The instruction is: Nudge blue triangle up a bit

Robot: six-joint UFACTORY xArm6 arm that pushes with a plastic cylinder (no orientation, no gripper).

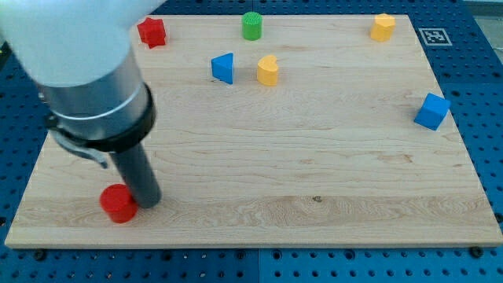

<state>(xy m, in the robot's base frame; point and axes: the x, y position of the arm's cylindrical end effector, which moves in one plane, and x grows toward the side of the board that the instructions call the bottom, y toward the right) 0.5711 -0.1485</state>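
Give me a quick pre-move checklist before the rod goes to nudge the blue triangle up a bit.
1. Target found: blue triangle sits near the view's top, left of centre: ok.
2. My tip placed below the triangle: not ok, it is far off at the view's bottom left.
3. Tip free of other blocks: not ok, it is right beside the red cylinder, perhaps touching.
4. Space above the triangle: ok, bare board up to the edge.
5. Neighbour: yellow block close on the triangle's right, apart: ok.
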